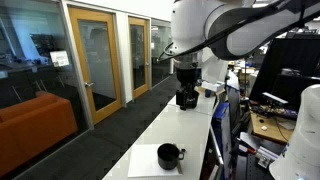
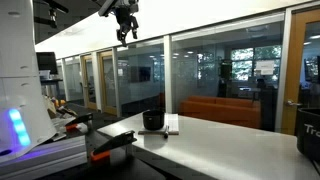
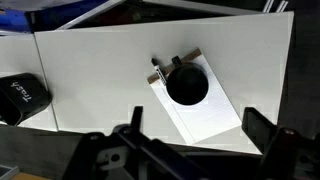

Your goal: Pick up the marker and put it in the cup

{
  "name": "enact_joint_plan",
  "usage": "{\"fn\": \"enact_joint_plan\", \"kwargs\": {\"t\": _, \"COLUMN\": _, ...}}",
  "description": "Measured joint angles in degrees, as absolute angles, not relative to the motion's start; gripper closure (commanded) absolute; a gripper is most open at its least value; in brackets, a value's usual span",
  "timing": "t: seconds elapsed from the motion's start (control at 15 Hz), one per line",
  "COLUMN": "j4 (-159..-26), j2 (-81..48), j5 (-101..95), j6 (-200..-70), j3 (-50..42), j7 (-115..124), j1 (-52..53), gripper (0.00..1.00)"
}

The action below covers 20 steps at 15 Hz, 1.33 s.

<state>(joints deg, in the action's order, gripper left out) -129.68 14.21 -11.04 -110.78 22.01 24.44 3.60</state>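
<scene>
The small glossy black cup [image 3: 187, 86] stands on a sheet of lined white paper [image 3: 205, 118] on the long white table [image 3: 90, 70]. It also shows in both exterior views [image 1: 170, 155] [image 2: 153, 121]. A thin dark object, probably the marker [image 3: 157, 71], lies against the cup's rim in the wrist view; I can also make it out in exterior view 2. My gripper [image 3: 195, 140] hangs high above the table, open and empty, with the cup below it. The gripper also shows in both exterior views [image 1: 186, 96] [image 2: 125, 27].
A black object with pale lettering [image 3: 20, 100] sits at the left edge of the wrist view. The table is narrow, with glass office walls [image 1: 95, 60] on one side and cluttered desks with equipment [image 1: 270, 115] on the other.
</scene>
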Motion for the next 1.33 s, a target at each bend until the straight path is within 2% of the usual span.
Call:
{"fn": "enact_joint_plan", "kwargs": {"t": 0.8, "j4": -129.69, "j2": 14.22, "j5": -11.37, "j6": -111.01, "j3": 20.94, "j7": 24.57, "j1": 4.78, "gripper": 0.0}}
{"fn": "enact_joint_plan", "kwargs": {"t": 1.33, "j4": -129.85, "j2": 7.32, "j5": -17.85, "j6": -119.54, "j3": 15.13, "j7": 27.58, "j1": 4.61, "gripper": 0.0}}
